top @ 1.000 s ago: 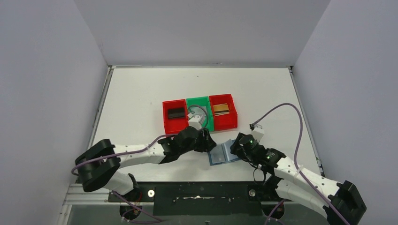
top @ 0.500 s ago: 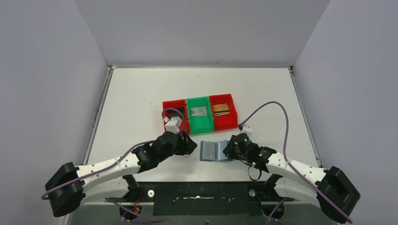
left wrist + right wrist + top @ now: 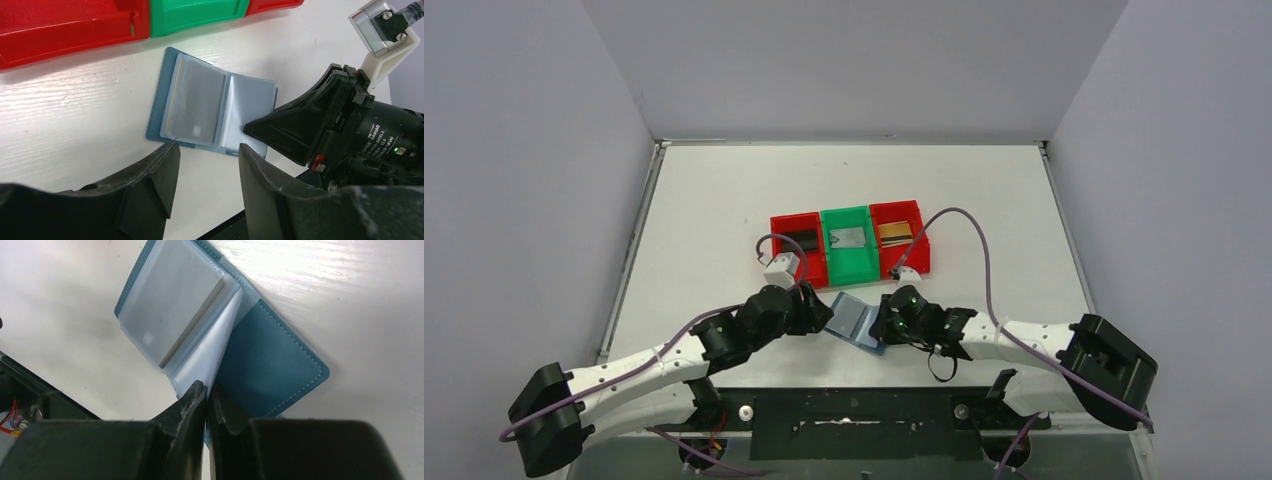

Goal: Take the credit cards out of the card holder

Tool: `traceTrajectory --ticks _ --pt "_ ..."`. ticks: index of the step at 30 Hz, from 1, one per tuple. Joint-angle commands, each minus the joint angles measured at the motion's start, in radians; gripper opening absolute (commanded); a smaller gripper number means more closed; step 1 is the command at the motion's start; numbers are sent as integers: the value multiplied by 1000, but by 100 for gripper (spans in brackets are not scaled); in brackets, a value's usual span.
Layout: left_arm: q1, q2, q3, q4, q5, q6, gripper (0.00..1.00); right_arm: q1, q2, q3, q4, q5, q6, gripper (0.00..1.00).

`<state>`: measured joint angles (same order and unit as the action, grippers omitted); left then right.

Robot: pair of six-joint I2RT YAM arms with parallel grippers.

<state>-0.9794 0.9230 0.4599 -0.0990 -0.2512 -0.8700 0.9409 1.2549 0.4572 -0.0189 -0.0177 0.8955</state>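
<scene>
Teal card holder lies open on the desk, mid-frame in the top view, just below the green bin. It looks light and floppy, its clear sleeve thin and likely slippery. The silver-grey credit card inside looks stiff, so take it by an edge. Right tool is pinched on the loose sleeve. Left tool is half-spread and empty, just beside the holder's edge.

red bins, green bin, white table
</scene>
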Motion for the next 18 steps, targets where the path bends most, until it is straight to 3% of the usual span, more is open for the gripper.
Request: traceTrajectory --ticks 1,7,13,18 --pt "5 -42 2 -15 -34 -13 46 20 8 46 57 -34 -90 7" --pt "7 -55 1 -34 -49 -15 46 26 16 66 5 -98 -210 7" --pt "7 -52 5 -38 -49 -15 46 -21 -41 84 -94 -32 -286 8" --pt "7 -52 6 -38 -51 -14 46 -73 -89 84 -148 29 -258 29"
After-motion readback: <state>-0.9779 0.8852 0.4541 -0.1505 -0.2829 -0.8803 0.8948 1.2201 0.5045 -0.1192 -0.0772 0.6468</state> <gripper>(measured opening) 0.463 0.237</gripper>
